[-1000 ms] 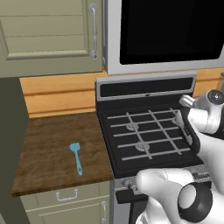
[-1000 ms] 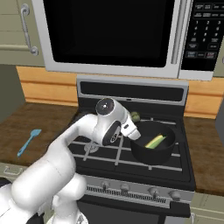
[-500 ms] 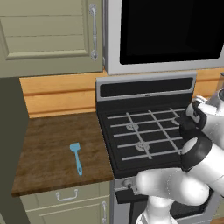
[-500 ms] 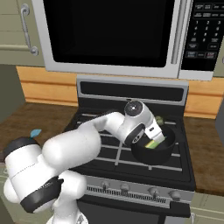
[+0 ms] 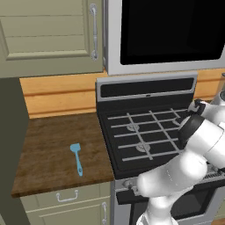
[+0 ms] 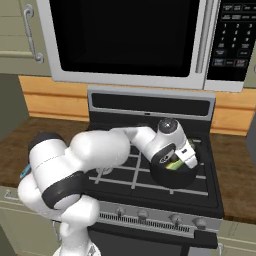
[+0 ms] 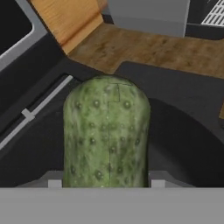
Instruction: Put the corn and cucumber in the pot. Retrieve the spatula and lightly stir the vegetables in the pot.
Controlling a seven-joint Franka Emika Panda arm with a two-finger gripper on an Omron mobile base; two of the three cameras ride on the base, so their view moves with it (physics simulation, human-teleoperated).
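The cucumber, its near end cut off in the hand view, is clamped in the end effector above the pot on the stove's right side, the arm hiding much of both. The spatula lies on the counter, well apart to the left.

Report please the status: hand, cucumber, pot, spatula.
Hand shut on cucumber, held over the pot. Something yellow-green already inside the pot, likely corn. Spatula flat on left counter, untouched. Nothing in the way.
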